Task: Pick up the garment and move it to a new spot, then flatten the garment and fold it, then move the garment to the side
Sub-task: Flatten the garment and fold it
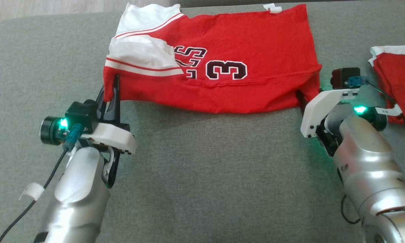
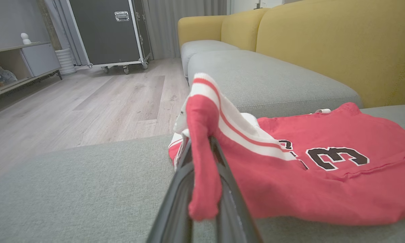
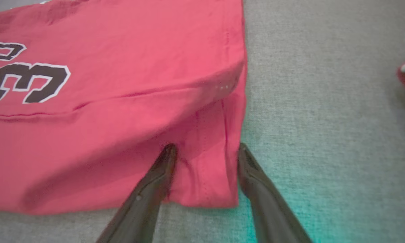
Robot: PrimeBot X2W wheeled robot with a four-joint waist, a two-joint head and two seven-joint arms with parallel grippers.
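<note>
Two near corners are being taken for folding: left gripper [image 1: 115,82] is clamping the red jersey [image 1: 249,40] at left; right gripper [image 3: 205,148], jaws apart astride the right corner, is needing to close.

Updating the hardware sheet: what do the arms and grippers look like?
The left forearm and right forearm are silver metal shells. Each wrist carries a white plastic bracket, a black camera module with a green light, and a teal plug feeding a black cable with a white tag. The left gripper and right gripper each have two long, dark, tapering fingers.
</note>
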